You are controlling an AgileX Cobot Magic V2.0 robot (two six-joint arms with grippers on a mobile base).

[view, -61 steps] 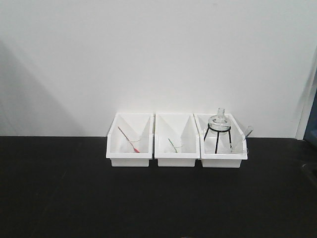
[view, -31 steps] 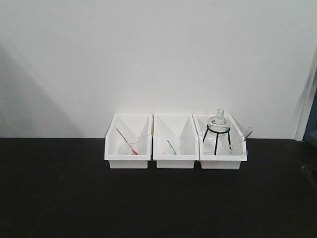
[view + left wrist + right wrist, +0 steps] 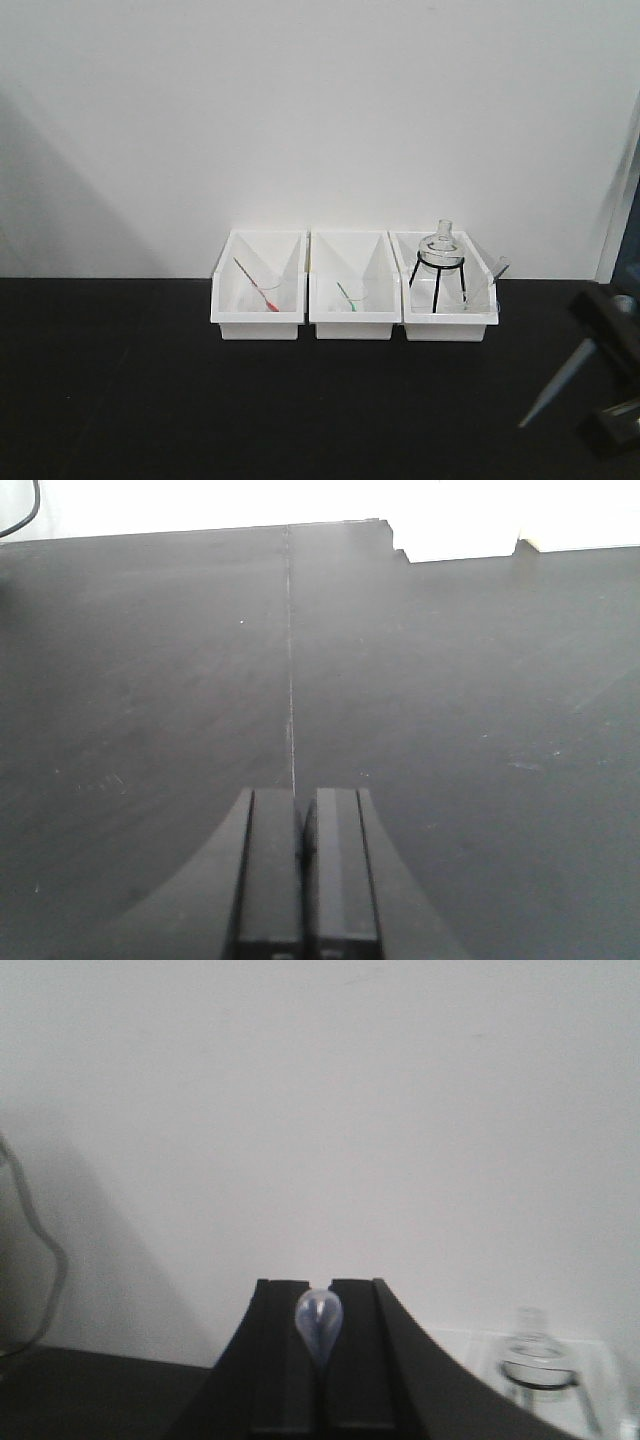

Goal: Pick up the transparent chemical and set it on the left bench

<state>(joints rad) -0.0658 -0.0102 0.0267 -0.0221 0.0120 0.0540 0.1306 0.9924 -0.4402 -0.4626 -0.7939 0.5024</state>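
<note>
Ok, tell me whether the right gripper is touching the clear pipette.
Touching. The right wrist view shows the right gripper clamped on the bulb of the clear pipette.

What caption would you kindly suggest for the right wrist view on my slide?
Right claw shut on the clear pipette, facing the white wall, with glassware at lower right.

Three white bins stand side by side against a white wall [image 3: 320, 120]. The left bin [image 3: 258, 328] holds a slanting red-tinted pipette [image 3: 257, 287], the middle bin [image 3: 354, 329] a green-tinted pipette [image 3: 345, 296], and the right bin [image 3: 450, 330] a clear glass flask [image 3: 441, 245] on a black wire stand [image 3: 437, 285].
</note>
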